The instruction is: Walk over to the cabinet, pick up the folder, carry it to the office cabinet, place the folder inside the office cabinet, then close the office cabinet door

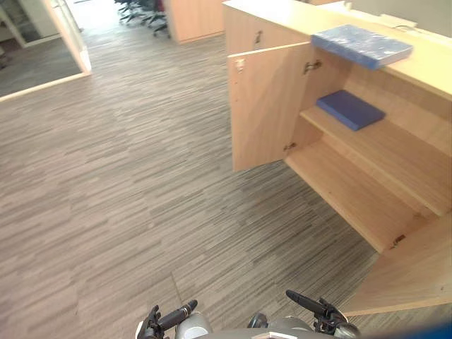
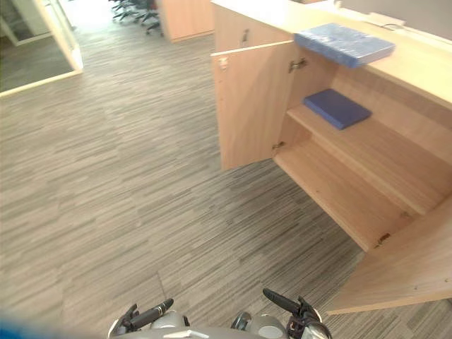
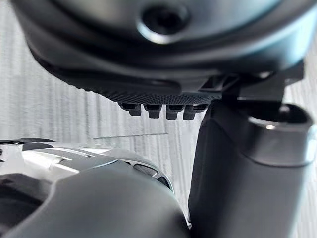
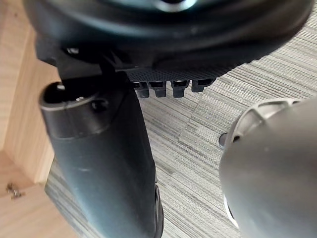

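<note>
A light blue mottled folder (image 1: 361, 44) lies on top of the wooden office cabinet (image 1: 282, 15), overhanging its front edge. A darker blue folder (image 1: 350, 109) rests flat on the upper shelf inside. The cabinet stands open, with one door (image 1: 268, 106) swung out to the left and a second door (image 1: 413, 272) swung out at the lower right. My left hand (image 1: 169, 316) and right hand (image 1: 314, 307) hang low over the floor, well short of the cabinet. Both are open and hold nothing, as the left wrist view (image 3: 163, 59) and right wrist view (image 4: 163, 44) also show.
Grey striped flooring (image 1: 127, 183) stretches between me and the cabinet. Office chairs (image 1: 141, 10) and another wooden unit (image 1: 194, 18) stand at the back. A white-framed partition (image 1: 67, 35) runs along the far left.
</note>
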